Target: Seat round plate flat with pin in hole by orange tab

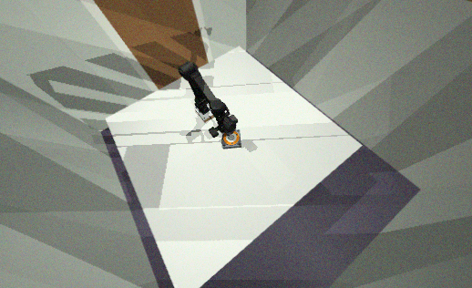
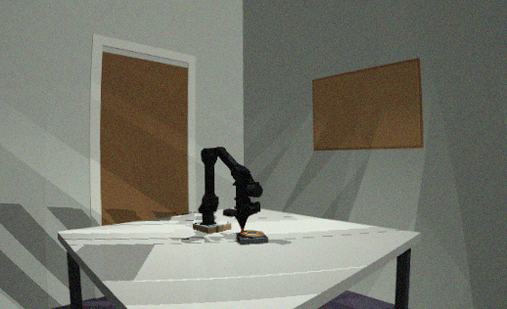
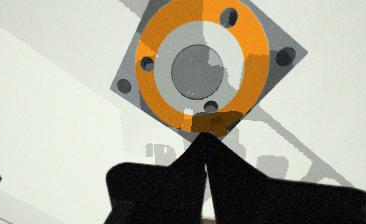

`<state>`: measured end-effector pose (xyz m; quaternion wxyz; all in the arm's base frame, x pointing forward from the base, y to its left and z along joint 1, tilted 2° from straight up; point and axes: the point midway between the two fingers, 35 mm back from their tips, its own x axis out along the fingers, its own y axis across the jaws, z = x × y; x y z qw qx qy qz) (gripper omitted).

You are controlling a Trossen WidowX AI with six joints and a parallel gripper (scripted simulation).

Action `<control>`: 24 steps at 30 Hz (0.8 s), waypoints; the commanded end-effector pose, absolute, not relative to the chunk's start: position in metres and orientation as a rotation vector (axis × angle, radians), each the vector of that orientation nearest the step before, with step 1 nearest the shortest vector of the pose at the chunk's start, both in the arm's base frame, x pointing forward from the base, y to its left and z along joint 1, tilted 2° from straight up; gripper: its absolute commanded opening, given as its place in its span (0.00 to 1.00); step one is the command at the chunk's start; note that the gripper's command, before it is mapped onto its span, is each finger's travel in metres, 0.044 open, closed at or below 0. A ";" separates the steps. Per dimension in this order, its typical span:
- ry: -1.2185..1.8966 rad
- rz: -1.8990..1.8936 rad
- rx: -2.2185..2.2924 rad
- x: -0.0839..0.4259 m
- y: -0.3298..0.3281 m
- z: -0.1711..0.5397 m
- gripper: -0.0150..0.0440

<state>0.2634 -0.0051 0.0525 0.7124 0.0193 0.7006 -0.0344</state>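
Observation:
The round plate (image 1: 238,138) (image 3: 256,75), an orange ring around a pale centre, sits around the grey post (image 3: 197,72) on the square grey base (image 1: 225,146) (image 2: 253,241) (image 3: 296,52). Its near part, by one hole (image 3: 211,106), is darkened by shadow; the tab's outline there is hard to make out. Two more holes show in the ring, upper right and left. My gripper (image 2: 243,230) (image 3: 204,137) is shut and empty, tips pointing down at the plate's near edge, over a base corner. Whether they touch it is unclear. I cannot make out the pin or the plate's tilt.
The base lies on the white table (image 1: 218,182) (image 2: 200,264). The arm's own mount (image 2: 211,228) stands behind and left of the base. The arm's shadow falls across the table beside the base.

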 end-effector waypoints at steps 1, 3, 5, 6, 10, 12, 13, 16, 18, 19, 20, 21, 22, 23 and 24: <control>1.552 -0.076 0.037 0.265 -0.010 0.052 0.25; 1.552 -0.076 0.037 0.265 -0.013 0.052 0.25; 1.552 -0.076 0.036 0.266 -0.016 0.052 0.25; 1.552 -0.076 0.036 0.267 -0.017 0.052 0.25; 1.552 -0.076 0.036 0.268 -0.021 0.052 0.25; 1.552 -0.077 0.036 0.269 -0.022 0.053 0.25; 1.552 -0.077 0.036 0.269 -0.023 0.053 0.25; 1.552 -0.077 0.036 0.270 -0.025 0.053 0.25; 1.552 -0.077 0.036 0.271 -0.026 0.053 0.25; 1.552 -0.077 0.036 0.272 -0.027 0.053 0.25; 1.552 -0.077 0.035 0.272 -0.027 0.053 0.25; 1.551 -0.077 0.035 0.273 -0.028 0.053 0.25; 1.551 -0.077 0.035 0.273 -0.029 0.053 0.25; 1.551 -0.077 0.035 0.274 -0.030 0.053 0.25; 1.551 -0.077 0.035 0.274 -0.030 0.053 0.25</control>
